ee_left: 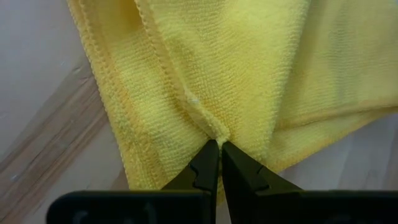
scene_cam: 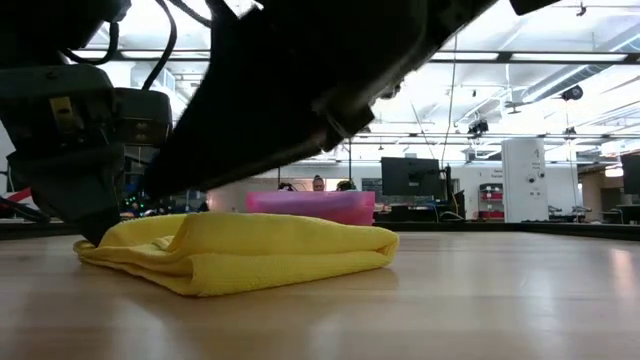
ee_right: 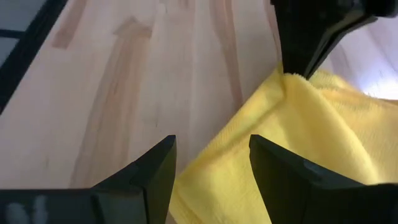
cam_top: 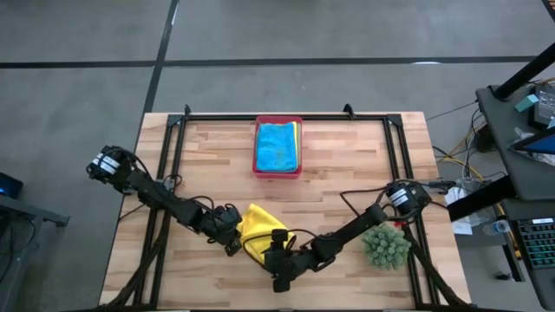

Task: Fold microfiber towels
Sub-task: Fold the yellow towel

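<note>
Yellow microfiber towel (cam_top: pixel 251 230) lies folded at the counter's (cam_top: pixel 347 173) near edge. Left tool (ee_left: pixel 219 149) pinches a towel seam, fingers pressed together. Right tool (ee_right: pixel 211 168) hovers spread over the towel's edge. Farther back, a turquoise towel (cam_top: pixel 277 146) rests in the pink tray (cam_top: pixel 277 173).

Both arms crowd the table's (cam_top: pixel 217 165) near edge: the left gripper (cam_top: pixel 232 243) is pinched shut on the yellow towel (cam_top: pixel 253 227), the right gripper (cam_top: pixel 279 260) stands open just beside it. Little room between them. The spiky plant (cam_top: pixel 387 245) blocks the near right corner. The pink tray (cam_top: pixel 278 172) sits well apart at the far edge; bare wood lies between, and the far corners are open.
</note>
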Motion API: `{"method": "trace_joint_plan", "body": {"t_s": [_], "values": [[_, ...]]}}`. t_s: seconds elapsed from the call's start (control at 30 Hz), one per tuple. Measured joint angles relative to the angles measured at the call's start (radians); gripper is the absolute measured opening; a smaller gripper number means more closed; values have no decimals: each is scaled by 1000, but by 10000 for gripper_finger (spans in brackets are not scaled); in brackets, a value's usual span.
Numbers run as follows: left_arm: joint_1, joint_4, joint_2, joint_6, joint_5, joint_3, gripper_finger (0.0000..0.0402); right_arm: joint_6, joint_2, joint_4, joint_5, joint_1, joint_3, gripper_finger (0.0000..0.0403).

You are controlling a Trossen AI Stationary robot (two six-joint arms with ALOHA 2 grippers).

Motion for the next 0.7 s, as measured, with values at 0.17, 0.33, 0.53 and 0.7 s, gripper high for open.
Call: {"method": "trace_joint_plan", "body": {"t_s": [0.17,0.33,0.53,0.7], "values": [[0,0,0,0,0,0,2,2,30,-22,-3,-3,5,181],[0,0,0,0,0,0,2,5,21,-26,-3,-2,5,146],[0,-2,0,0,-1,2,2,6,14,-51,-9,-2,5,89],[0,-1,0,0,-1,0,2,-3,12,-60,-33,2,5,34]]}}
